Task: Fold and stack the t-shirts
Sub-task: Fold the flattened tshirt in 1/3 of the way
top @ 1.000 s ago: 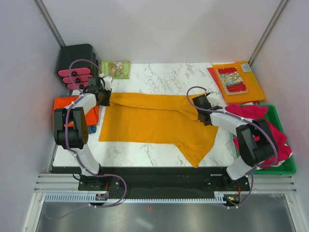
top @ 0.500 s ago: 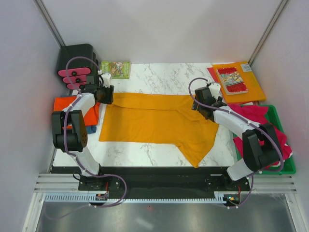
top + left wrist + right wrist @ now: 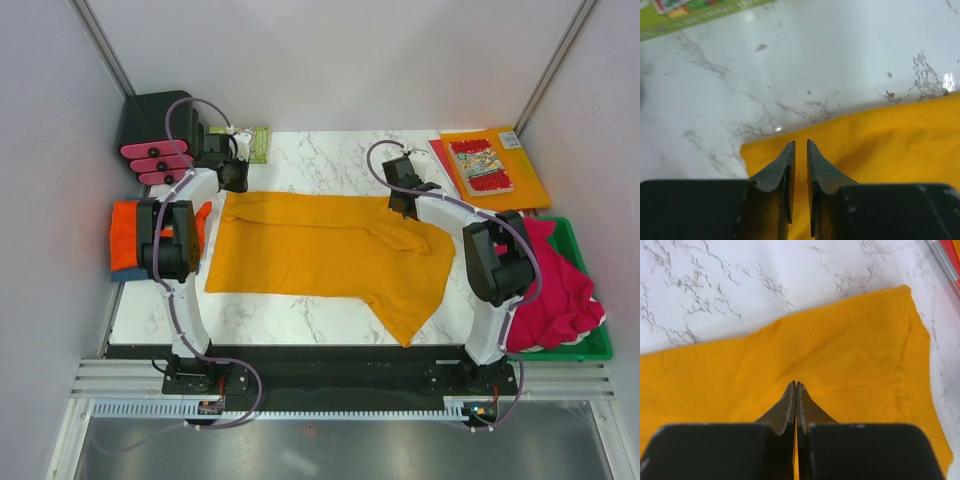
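Observation:
A mustard t-shirt [image 3: 320, 250] lies spread on the marble table, one sleeve hanging toward the near edge. My left gripper [image 3: 237, 180] is at its far left corner. In the left wrist view the left gripper [image 3: 800, 145] has its jaws a narrow slit apart over the mustard cloth [image 3: 890, 140]. My right gripper [image 3: 404, 200] is at the shirt's far right edge. Its tips [image 3: 795, 385] are pressed together just above the cloth [image 3: 850, 350]. A red-orange t-shirt [image 3: 128, 232] sits folded at the left. Crimson-pink t-shirts [image 3: 560, 290] fill the right bin.
A green bin [image 3: 580, 345] stands at the right edge. An orange folder [image 3: 525, 185] with a comic book [image 3: 480, 165] lies at the back right. A green booklet [image 3: 262, 142] and a black box [image 3: 155, 120] with pink pieces [image 3: 155, 160] are at the back left.
Both grippers let go, moved toward the far edge of the mustard t-shirt and closed again, the left one not fully. The shirt's right side now lies spread flatter.

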Robot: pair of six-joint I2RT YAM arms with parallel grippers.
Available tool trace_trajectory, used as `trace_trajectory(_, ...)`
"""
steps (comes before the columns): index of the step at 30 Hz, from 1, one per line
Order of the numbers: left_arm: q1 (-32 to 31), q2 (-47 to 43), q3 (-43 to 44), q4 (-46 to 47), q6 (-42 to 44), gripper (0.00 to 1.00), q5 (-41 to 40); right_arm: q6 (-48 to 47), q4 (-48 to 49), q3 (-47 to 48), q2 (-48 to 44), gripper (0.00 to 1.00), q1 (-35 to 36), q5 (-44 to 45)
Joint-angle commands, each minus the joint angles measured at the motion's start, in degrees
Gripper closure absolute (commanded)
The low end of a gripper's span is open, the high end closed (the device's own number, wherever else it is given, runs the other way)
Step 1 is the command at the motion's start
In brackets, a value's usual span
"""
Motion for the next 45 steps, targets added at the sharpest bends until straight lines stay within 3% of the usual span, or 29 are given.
trace_trajectory(1,-2.0,4.4,4.5,-2.2,0.0,0.8,-1.1,0.5,0.3,6.5,3.7,1.0,-0.1,-0.6)
trace_trajectory(18,-2.6,15.1,14.6,-9.5,2.1,0.79,-6.2,3.7,-10.2,15.8,16.8,0.99,-4.9,-4.4)
trace_trajectory(34,-2.6,23.2,30.4,-17.0,-1.3,0.71,-8.6,2.2,-21.5,41.5,31.2,0.94,-11.4,-8.4)
trace_trajectory(37,-2.6,22.5,30.5,-16.9,-1.8,0.67,-7.4,1.3,-20.6,41.4,29.6,0.94,-11.4,-10.3)
trace_trajectory(39,-2.6,19.2,28.1,-15.5,-2.5,0.62,-4.9,0.4,-14.8,35.7,23.9,0.91,-10.8,-10.7)
trace_trajectory(41,-2.6,14.2,25.2,-13.4,-3.9,0.59,-2.5,0.0,-9.4,30.4,19.8,0.84,-9.9,-10.6)
trace_trajectory(45,-2.7,7.0,18.5,-11.3,-5.6,0.56,-0.5,-0.7,-8.9,28.5,13.2,0.66,-7.9,-10.4)
